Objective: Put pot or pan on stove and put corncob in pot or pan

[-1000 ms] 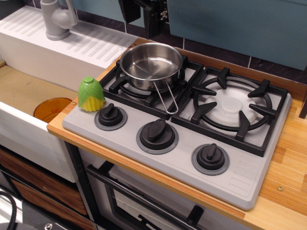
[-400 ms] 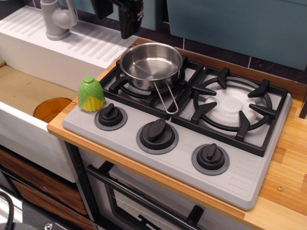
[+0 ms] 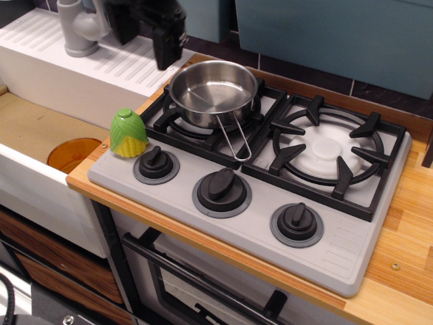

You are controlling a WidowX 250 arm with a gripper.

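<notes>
The shiny steel pan [image 3: 213, 91] sits empty on the left burner of the grey stove [image 3: 260, 233], its wire handle [image 3: 237, 141] pointing to the front. The corncob [image 3: 128, 133], yellow with green husk, stands upright on the stove's front left corner, beside the left knob [image 3: 156, 163]. My black gripper [image 3: 145, 53] hangs at the top left, above the white drainboard and just left of the pan's rim. Its two fingers stand apart and hold nothing. Its upper part is cut off by the frame edge.
A sink [image 3: 30, 128] lies left of the stove with an orange disc [image 3: 73, 154] in it. A grey faucet [image 3: 79, 27] and white drainboard [image 3: 125, 64] are behind. The right burner [image 3: 329, 150] is bare. Wooden counter [image 3: 409, 223] runs to the right.
My gripper has moved left and a little lower, from behind the pan to over the drainboard. Pan and corncob have not moved.
</notes>
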